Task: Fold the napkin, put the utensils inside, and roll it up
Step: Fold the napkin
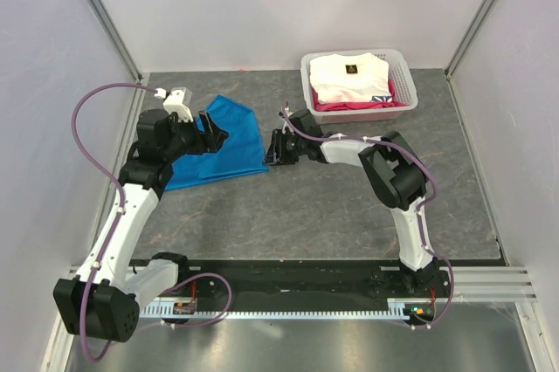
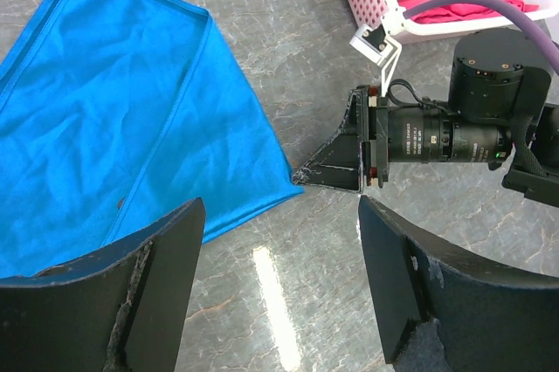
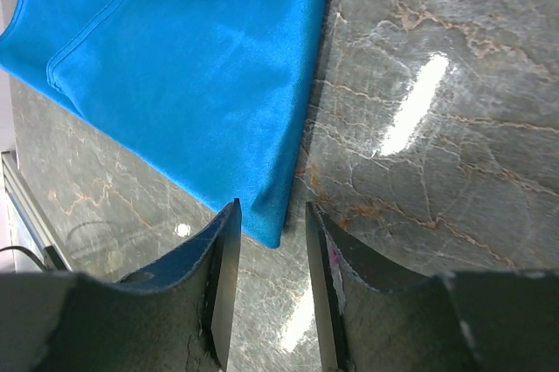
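Note:
The bright blue napkin [image 1: 223, 132] lies partly folded on the grey table, left of centre. My left gripper [image 1: 212, 134] hovers over the napkin's left part, open and holding nothing. In the left wrist view its fingers [image 2: 279, 215] stand wide apart above bare table beside the napkin [image 2: 113, 127]. My right gripper [image 1: 272, 149] is low at the napkin's near right corner. In the right wrist view its jaws [image 3: 272, 210] stand a little apart, with the corner of the napkin [image 3: 192, 66] just reaching between the fingertips, not pinched. The utensils are out of view.
A white plastic basket [image 1: 305, 75] at the back right holds folded white clothes [image 1: 349, 75] over pink ones [image 1: 349, 106]. White walls close in the table on three sides. The right arm's wrist [image 2: 437, 136] lies to the right of the left gripper and lower down.

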{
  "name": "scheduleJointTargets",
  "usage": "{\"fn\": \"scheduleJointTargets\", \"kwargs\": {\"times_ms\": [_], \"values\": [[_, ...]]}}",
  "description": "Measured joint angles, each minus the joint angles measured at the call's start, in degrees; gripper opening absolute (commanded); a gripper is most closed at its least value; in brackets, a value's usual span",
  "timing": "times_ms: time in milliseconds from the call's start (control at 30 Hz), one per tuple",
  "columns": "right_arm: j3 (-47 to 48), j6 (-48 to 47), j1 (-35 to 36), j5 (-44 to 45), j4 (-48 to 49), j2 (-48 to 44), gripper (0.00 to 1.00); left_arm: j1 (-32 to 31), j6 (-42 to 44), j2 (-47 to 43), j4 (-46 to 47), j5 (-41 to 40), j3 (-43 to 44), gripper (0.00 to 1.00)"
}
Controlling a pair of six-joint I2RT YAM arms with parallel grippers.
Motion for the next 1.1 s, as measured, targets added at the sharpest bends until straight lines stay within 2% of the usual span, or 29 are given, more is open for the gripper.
{"fn": "scheduleJointTargets", "kwargs": {"times_ms": [167,267,467,500,567,833,1100], "values": [[0.5,0.0,0.2,-0.5,0.1,0.5,0.43,0.0,0.0,0.0,0.0,0.0,0.0,0.79],[1.6,0.1,0.3,-0.9,0.2,1.4,0.39,0.0,0.0,0.0,0.0,0.0,0.0,0.79],[2.8,0.9,0.5,0.3,0.4,2.9,0.15,0.0,0.0,0.0,0.0,0.1,0.0,0.79],[2.8,1.2,0.5,0.6,0.4,3.0,0.08,0.0,0.0,0.0,0.0,0.1,0.0,0.79],[2.9,1.6,0.5,1.2,0.2,3.0,0.0,0.0,0.0,0.0,0.0,0.2,0.0,0.79],[2.1,4.0,0.6,3.9,0.6,2.6,0.0,0.0,0.0,0.0,0.2,0.5,-0.6,0.79],[-12.3,7.0,0.5,14.5,1.2,-8.8,0.0,-0.6,-1.4,0.7,0.5,0.5,-1.1,0.77]]}}
